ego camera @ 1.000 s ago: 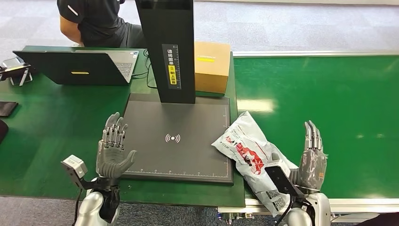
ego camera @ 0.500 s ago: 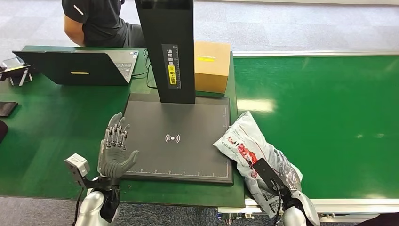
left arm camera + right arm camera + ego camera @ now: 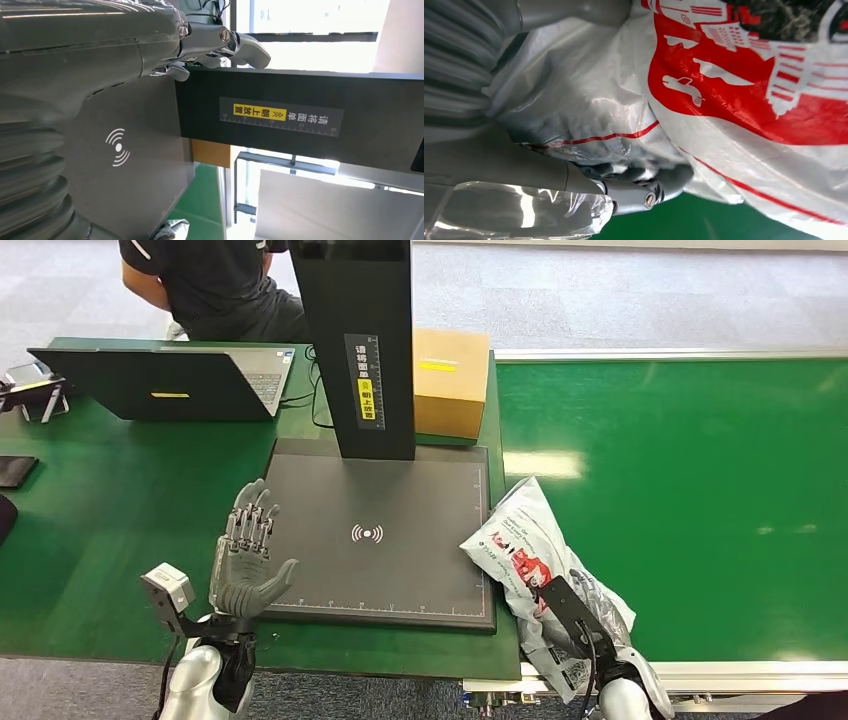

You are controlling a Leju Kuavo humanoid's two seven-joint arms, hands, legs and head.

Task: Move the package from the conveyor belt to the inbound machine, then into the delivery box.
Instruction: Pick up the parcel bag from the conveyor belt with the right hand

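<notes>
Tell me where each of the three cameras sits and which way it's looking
Head view: high on the body, facing forward and down at the package and scanner pad; left hand raised.
Left wrist view: behind the left hand, facing that pad.
Right wrist view: behind the right hand, against the package, as the head view shows.

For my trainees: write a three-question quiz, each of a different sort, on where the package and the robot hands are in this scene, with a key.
1. True or false: the package lies fully on the scanner plate.
2. Which robot hand grips the package? A) left B) right C) neither
3. Fill in: the left robot hand is raised with fingers apart, holding ____.

Key: 1 false, it lies mostly on the green belt beside the plate. 2 B, the right robot hand. 3 nothing.
</notes>
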